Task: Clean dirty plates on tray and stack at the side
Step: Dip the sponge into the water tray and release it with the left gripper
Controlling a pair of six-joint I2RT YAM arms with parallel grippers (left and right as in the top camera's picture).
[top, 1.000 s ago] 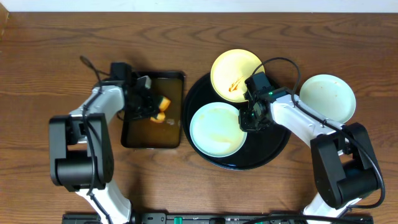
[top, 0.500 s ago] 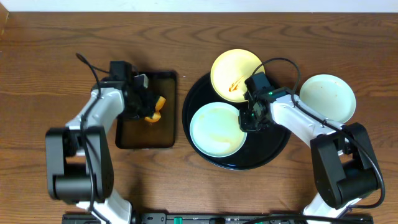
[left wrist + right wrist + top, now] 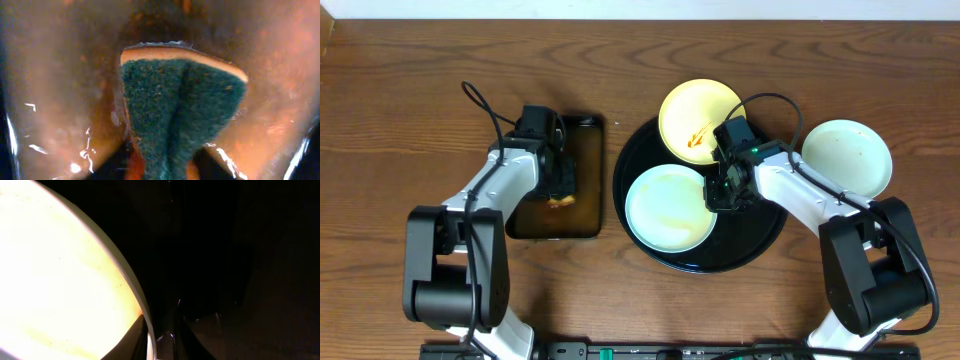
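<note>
On the round black tray (image 3: 752, 238) lies a pale blue-green plate (image 3: 665, 208). My right gripper (image 3: 720, 190) is shut on its right rim. In the right wrist view that plate (image 3: 60, 280) fills the left side, and its edge runs down between my right gripper's (image 3: 161, 344) fingers. A pale yellow plate (image 3: 698, 118) with an orange-red smear rests at the tray's far rim. Another pale blue-green plate (image 3: 847, 157) sits on the table to the right. My left gripper (image 3: 558, 178) hangs open over the rectangular tray, and a sponge (image 3: 180, 110) lies between its jaws (image 3: 167, 169).
The smaller rectangular black tray (image 3: 520, 226) holds brownish liquid, and the green-and-orange sponge (image 3: 560, 201) lies wet in it. Bare wooden tabletop (image 3: 400, 90) surrounds both trays. Cables loop off both arms.
My left gripper has opened round the sponge and shifted slightly toward the near side over the rectangular tray, which slid a little left. The right arm and the plates have not moved.
</note>
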